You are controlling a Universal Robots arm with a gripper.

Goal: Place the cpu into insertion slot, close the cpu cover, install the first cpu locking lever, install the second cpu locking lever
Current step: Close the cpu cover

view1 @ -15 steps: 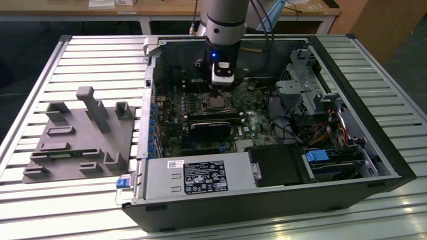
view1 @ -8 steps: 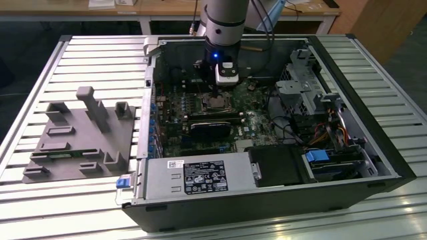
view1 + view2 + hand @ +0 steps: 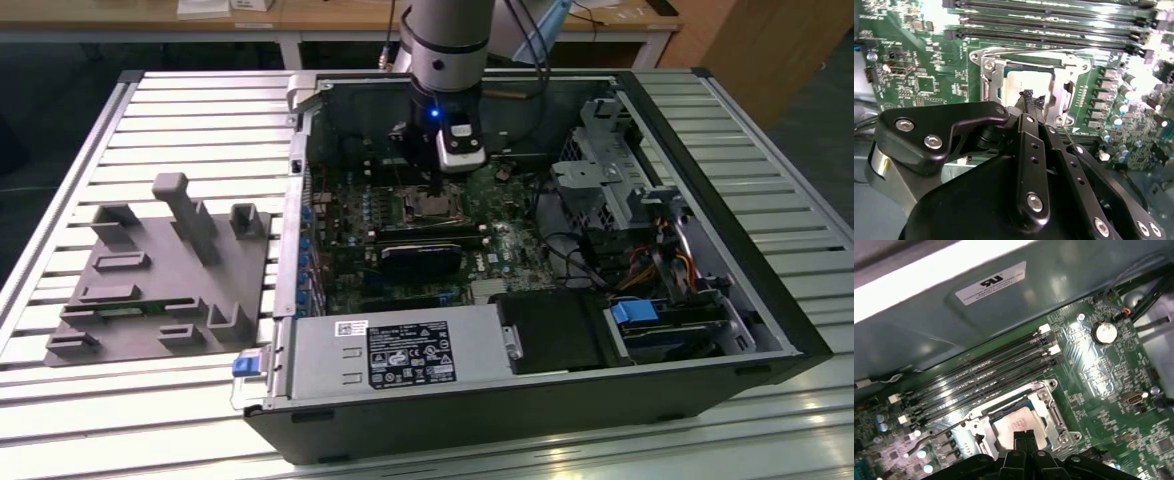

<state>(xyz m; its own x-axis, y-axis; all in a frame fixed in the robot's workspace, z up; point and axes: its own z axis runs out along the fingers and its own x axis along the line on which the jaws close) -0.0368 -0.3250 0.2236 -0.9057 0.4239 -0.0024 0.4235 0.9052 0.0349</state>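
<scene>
The cpu (image 3: 1021, 84) (image 3: 1015, 426), a dull silver square chip, lies flat in the insertion slot (image 3: 434, 207) on the green motherboard. The cpu cover (image 3: 1075, 70) (image 3: 1052, 408), a silver frame with a cut-out centre, lies down around the chip. My gripper (image 3: 1032, 98) (image 3: 1024, 440) (image 3: 449, 184) hangs just above the chip's near edge. Its black fingers (image 3: 1026, 125) are shut together with nothing between them. A thin lever wire (image 3: 939, 432) slants up beside the socket; I cannot tell whether it is latched.
Rows of memory slots (image 3: 1044, 25) (image 3: 984, 375) run along one side of the socket. In the exterior view a black block (image 3: 420, 258) sits in front of the socket, a drive cage (image 3: 621, 170) stands at the exterior view's right, and a grey fixture (image 3: 160, 270) lies outside the case.
</scene>
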